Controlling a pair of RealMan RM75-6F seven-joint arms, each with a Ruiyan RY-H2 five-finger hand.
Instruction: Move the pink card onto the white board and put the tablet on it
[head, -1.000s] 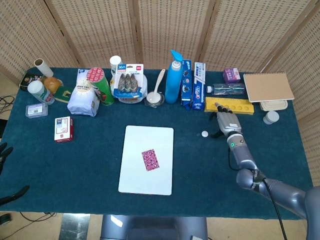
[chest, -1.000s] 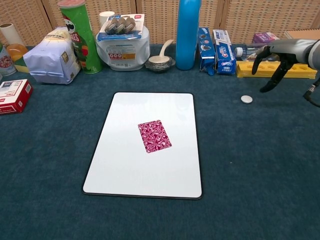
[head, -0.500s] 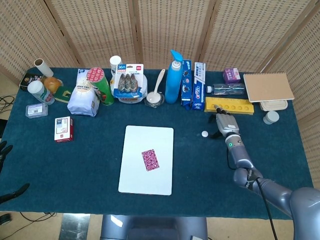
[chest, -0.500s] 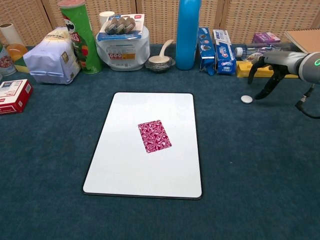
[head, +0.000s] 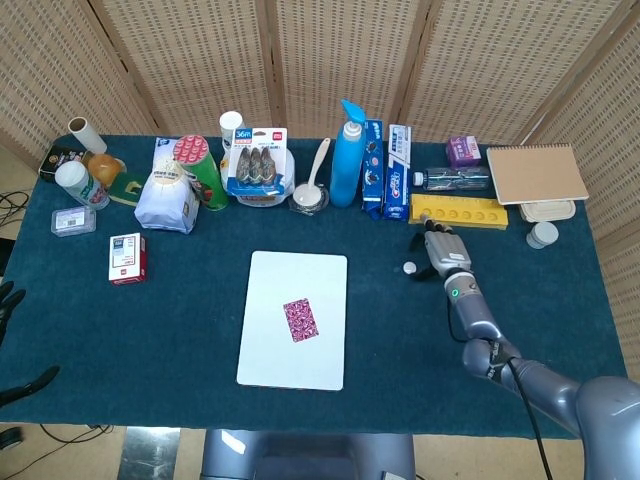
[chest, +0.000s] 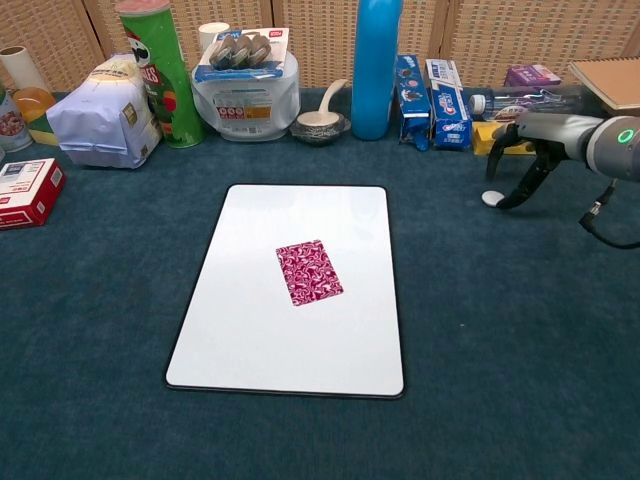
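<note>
The pink patterned card (head: 300, 320) (chest: 308, 272) lies flat near the middle of the white board (head: 297, 262) (chest: 300, 215). A small round white tablet (head: 408, 267) (chest: 492, 198) sits on the blue cloth to the right of the board. My right hand (head: 438, 251) (chest: 535, 136) hangs just over it, dark fingers (chest: 516, 191) pointing down on either side, and the tablet still rests on the cloth. Only spread dark fingers of my left hand (head: 8, 303) show at the left edge, off the table, holding nothing.
Behind the right hand stand a yellow tray (head: 458, 212), toothpaste boxes (head: 397, 171) and a blue bottle (head: 347, 155). A chips can (chest: 158, 70), a bag (chest: 98, 112) and a red box (chest: 25, 190) stand at the back left.
My right hand has slid left and down toward the tablet, so its fingers now stand close around it. The card, board and tablet have not moved.
</note>
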